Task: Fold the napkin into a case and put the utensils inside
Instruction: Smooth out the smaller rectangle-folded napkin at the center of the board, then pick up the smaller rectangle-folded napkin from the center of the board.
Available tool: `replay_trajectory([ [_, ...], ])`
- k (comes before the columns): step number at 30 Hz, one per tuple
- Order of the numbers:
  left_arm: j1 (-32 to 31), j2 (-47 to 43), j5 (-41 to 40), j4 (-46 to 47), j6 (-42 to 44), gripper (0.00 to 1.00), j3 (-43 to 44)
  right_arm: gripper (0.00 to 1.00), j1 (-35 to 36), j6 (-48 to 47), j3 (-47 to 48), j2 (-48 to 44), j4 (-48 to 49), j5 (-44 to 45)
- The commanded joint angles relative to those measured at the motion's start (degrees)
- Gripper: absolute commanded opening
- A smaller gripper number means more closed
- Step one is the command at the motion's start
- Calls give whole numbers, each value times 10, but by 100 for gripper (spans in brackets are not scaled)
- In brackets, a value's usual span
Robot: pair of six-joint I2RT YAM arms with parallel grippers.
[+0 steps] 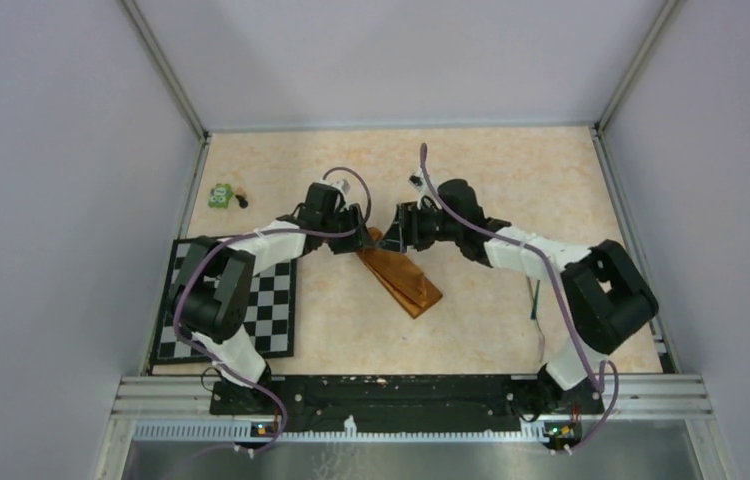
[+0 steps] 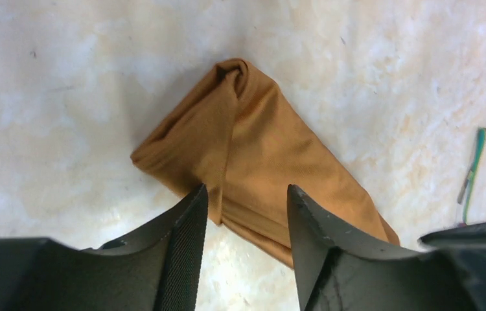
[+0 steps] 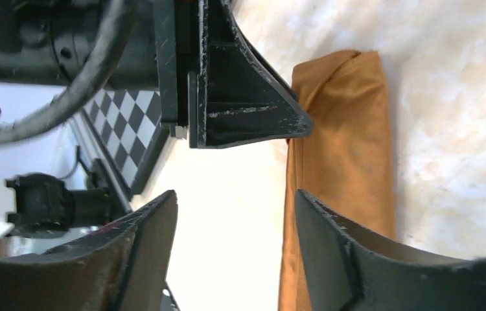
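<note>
**Item 1, napkin.** Rust-orange soft cloth napkin (image 1: pixel 406 280), folded into a narrow flat strip. It lies at mid-table. In the top view its long axis runs diagonally, with the far end toward the left and the near end toward the right. The far end sits under the two grippers. The left wrist view (image 2: pixel 260 155) shows a lengthwise fold ridge and a bunched corner at one end. The right wrist view (image 3: pixel 347 162) shows straight, layered edges.

**Item 2, utensils.** Thin slender metal utensils with a green handle (image 1: pixel 534 300). They lie on the table right of the napkin, well apart from it, beside the right arm.

**Item 3, surroundings.**
- Beige marbled tabletop (image 1: pixel 511 180).
- Black-and-white checkered mat (image 1: pixel 276 300) at the near left.
- Small green toy (image 1: pixel 219 195) at the far left.
- Plain pale grey-lilac walls (image 1: pixel 401 60) on three sides.

**Item 4, left gripper** (image 2: pixel 247 197). The jaws are parted and hold nothing. They straddle the strip's folded edge. Whether the fingertips touch the cloth cannot be told.

**Item 5, right gripper** (image 3: pixel 235 197). The jaws are spread wide and empty. It faces the left gripper closely. One finger overlaps the napkin's long edge, and contact cannot be told.
</note>
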Motion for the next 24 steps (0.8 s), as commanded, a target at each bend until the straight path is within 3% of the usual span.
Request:
replay_trajectory([
  [1,20,-71,42,-48,-12,58,6,73,19,-163,-41,-86,-95,51],
  [3,41,-95,62,-55,-33,63,-10,78,35,-192,-61,-115,-107,100],
  [9,118,-159,136,-70,-66,67,-67,76,104,-258,-34,-112,-180,232],
  [19,150,-230,153,-86,-50,68,-139,48,184,-292,43,-11,-239,364],
  [24,149,-229,188,-55,-62,64,-173,56,212,-304,59,6,-246,414],
])
